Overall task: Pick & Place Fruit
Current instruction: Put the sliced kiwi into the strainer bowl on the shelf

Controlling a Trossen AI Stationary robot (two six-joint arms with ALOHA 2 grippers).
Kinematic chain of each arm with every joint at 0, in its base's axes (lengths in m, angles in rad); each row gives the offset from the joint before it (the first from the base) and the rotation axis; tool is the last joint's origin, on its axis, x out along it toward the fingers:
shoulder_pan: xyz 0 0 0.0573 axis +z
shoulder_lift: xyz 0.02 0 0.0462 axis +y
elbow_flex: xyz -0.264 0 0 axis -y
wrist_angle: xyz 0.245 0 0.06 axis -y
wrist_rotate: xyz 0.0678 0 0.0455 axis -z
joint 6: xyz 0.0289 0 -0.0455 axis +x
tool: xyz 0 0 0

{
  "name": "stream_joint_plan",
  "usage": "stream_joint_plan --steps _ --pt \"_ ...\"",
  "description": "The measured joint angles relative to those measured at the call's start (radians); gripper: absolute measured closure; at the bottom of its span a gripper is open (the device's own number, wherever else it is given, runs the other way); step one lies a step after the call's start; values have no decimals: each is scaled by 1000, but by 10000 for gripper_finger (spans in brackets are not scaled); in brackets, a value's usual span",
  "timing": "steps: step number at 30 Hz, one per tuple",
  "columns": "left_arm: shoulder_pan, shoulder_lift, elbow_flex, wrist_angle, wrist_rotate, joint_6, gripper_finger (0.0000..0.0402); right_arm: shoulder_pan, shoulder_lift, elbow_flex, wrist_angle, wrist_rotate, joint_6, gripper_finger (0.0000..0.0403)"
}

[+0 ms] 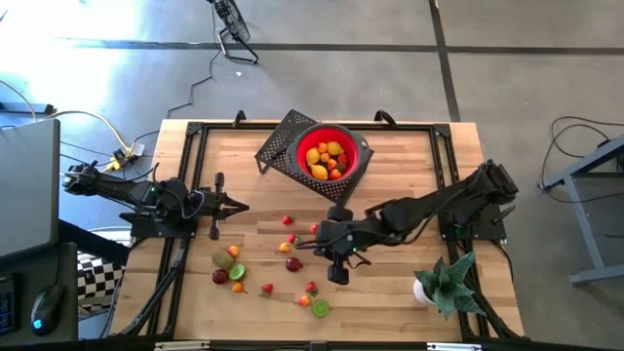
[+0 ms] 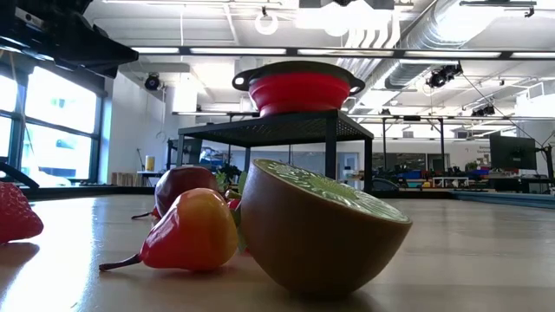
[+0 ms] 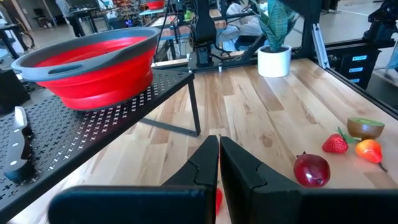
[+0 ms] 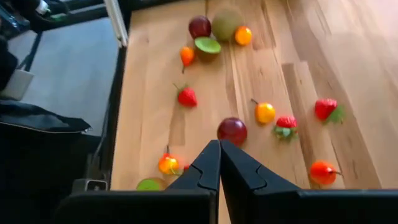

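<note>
Status: partly done. The red bowl (image 1: 331, 156) sits on a black perforated stand (image 1: 281, 142) at the far middle of the wooden table (image 1: 409, 166), and it already holds a handful of yellow, orange and red toy fruits (image 1: 325, 158).

Outstanding: roughly a dozen or more pieces lie loose on the near half of the table. A cluster at the near left includes a brown kiwi (image 1: 222, 258), a dark red plum (image 1: 220, 277) and a cut green half (image 1: 237, 272). Strawberries and small orange pieces are strung toward the centre, with another green half (image 1: 320, 308) near the front edge and a dark red fruit (image 1: 293, 263) just beside the working arm.

Right gripper (image 1: 336, 273): over the loose fruit at mid-table, fingers pressed together with nothing between them — empty. In its wrist view the dark red fruit lies just ahead of the fingertips, apart from them.

Left gripper (image 1: 237, 207): waiting at the left side of the table, fingers likewise together and empty.

A potted spiky plant (image 1: 444, 283) stands at the near right, clear of the work.

Judgement: most of the fruit is still to be moved; the dark red piece looks the likeliest next pick.
</note>
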Motion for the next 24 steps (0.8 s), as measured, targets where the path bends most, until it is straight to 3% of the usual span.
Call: stream_joint_plan --steps 7,16,24 --pt "0 0 0 0 0 0 390 -1 8 0 -5 -10 77 400" --pt "0 0 0 0 -1 0 390 -10 8 0 1 -59 19 399" --pt "0 0 0 0 -1 0 390 -17 16 0 33 21 69 391"
